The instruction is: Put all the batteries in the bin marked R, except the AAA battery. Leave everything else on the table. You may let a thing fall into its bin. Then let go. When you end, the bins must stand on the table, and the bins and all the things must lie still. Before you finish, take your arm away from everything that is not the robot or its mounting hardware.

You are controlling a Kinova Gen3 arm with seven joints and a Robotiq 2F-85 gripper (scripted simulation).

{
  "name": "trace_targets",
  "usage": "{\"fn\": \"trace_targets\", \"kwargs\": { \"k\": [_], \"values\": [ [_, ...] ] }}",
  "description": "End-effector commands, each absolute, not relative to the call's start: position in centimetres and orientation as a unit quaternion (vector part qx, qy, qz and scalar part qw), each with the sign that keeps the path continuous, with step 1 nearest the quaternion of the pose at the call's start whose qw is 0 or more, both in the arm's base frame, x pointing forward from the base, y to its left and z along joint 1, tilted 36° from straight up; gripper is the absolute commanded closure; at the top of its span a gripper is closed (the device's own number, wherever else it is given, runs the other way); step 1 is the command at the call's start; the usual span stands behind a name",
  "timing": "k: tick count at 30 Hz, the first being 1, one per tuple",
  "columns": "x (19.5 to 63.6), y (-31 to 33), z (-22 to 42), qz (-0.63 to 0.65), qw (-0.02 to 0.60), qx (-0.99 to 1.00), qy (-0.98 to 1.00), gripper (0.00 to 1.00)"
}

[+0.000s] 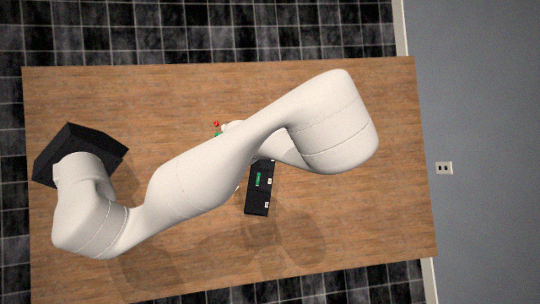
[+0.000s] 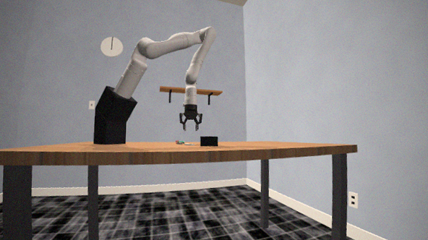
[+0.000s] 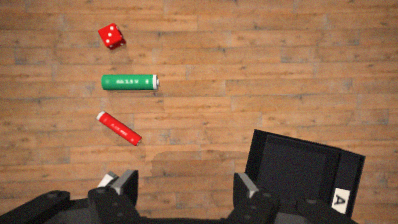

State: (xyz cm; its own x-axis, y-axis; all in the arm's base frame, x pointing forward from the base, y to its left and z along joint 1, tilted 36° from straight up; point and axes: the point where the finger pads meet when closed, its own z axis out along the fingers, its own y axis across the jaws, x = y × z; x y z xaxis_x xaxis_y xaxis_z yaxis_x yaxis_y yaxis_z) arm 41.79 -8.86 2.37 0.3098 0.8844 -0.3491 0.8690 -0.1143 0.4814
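Observation:
My gripper is open and empty, and hangs well above the table. In the wrist view a green battery lies flat on the wood. A slimmer red battery lies slanted below it. Both are ahead and to the left of the fingers. The black bin compartment marked A is at the lower right, beside the right finger. In the overhead view the three-part black bin holds another green battery. The arm hides the gripper there, and the bin letters are too small to read.
A red die lies beyond the green battery. A small white piece shows beside the left finger. The black arm base stands at the table's left. The bin also shows in the side view.

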Motion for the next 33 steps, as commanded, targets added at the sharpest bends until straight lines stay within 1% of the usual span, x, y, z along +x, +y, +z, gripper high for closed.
{"fn": "trace_targets", "kwargs": {
  "k": [1,9,33],
  "values": [
    [40.9,-6.3,0.5,0.003,0.311,0.733,0.605,0.30],
    [39.2,-1.4,-2.9,0.003,0.311,0.733,0.605,0.30],
    [39.3,-1.8,-2.7,0.003,0.311,0.733,0.605,0.30]
  ]
}}
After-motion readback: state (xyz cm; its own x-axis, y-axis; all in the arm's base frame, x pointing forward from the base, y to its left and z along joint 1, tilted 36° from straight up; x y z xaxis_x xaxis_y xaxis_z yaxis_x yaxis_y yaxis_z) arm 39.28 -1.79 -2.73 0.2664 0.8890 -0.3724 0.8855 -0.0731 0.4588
